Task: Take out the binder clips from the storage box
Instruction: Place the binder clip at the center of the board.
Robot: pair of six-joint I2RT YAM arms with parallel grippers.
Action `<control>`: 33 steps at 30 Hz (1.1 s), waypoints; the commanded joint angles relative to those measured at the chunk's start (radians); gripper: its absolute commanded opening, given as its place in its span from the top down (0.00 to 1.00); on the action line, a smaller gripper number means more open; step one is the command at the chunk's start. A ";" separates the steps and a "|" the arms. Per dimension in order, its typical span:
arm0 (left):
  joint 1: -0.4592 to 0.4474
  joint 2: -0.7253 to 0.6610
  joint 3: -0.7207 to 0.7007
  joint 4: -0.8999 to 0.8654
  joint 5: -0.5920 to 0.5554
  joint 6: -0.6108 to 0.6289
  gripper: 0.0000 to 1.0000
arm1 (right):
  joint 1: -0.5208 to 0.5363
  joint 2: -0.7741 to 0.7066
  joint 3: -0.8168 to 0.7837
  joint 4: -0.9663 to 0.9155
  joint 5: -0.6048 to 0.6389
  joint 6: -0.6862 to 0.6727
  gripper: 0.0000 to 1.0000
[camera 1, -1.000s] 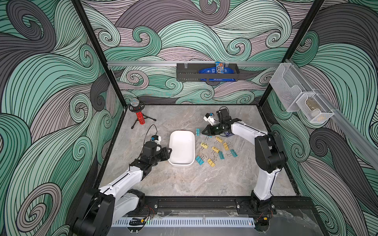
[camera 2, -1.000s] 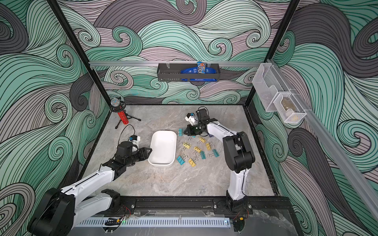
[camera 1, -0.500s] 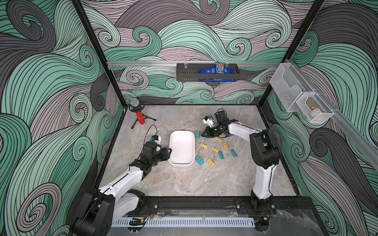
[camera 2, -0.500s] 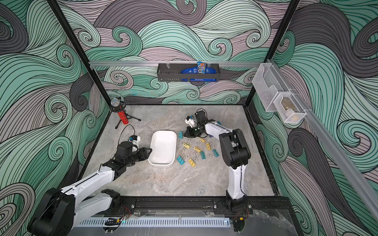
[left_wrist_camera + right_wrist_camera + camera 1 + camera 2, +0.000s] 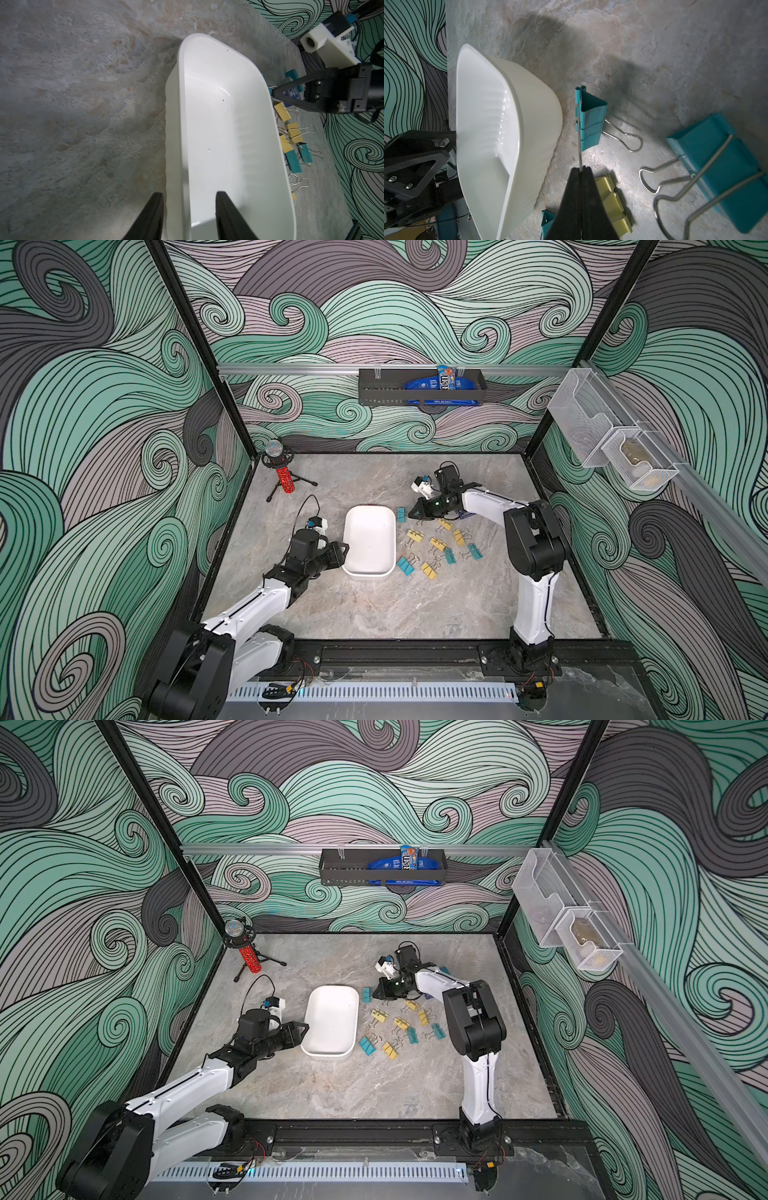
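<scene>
**Clip pinched by its wire beside an empty box**

In both top views the shallow white plastic storage box point(image 5: 369, 539) lies empty on the grey marbled tabletop point(image 5: 374, 605). The teal and pale yellow binder clips point(image 5: 414, 536) are scattered just beside it, on the right arm's side. The right gripper point(image 5: 412, 514) sits low at one teal binder clip point(image 5: 401, 514) near the box's far corner.

In the left wrist view the left gripper point(image 5: 188, 194) has its jaws apart astride the box's wall. Whether they press it is unclear.

In the right wrist view the right gripper point(image 5: 580, 168) is closed on that clip's thin wire handle point(image 5: 579, 135). The clip's body rests on the tabletop, apart from the box.

Best to let go, then rise straight, lest the wire snag.

Since a second ago the right arm's elbow has swung inward, while the box and left arm are unmoved.
</scene>
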 commanded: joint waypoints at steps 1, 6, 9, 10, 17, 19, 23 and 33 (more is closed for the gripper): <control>-0.006 0.003 -0.003 0.011 0.004 0.000 0.56 | 0.003 0.019 0.022 0.006 -0.013 0.004 0.99; -0.006 0.006 -0.004 0.009 0.005 0.000 0.56 | 0.002 0.031 0.027 0.005 -0.011 0.005 0.99; -0.005 0.005 -0.003 0.009 0.005 0.000 0.56 | 0.002 0.030 0.029 0.005 -0.007 0.006 0.97; -0.005 0.004 -0.003 0.009 0.005 0.000 0.56 | 0.003 0.029 0.030 0.004 -0.005 0.005 0.96; -0.006 0.003 -0.003 0.010 0.005 0.000 0.56 | 0.004 0.021 0.031 0.006 0.002 0.006 0.92; -0.005 0.002 -0.003 0.010 0.005 -0.001 0.56 | 0.004 0.022 0.031 0.005 0.001 0.004 0.91; -0.006 0.001 -0.004 0.008 0.007 0.000 0.55 | 0.002 0.019 0.028 0.005 0.002 0.003 0.89; -0.005 -0.005 -0.004 0.007 0.011 -0.002 0.55 | 0.003 -0.022 0.018 0.005 0.016 -0.001 0.73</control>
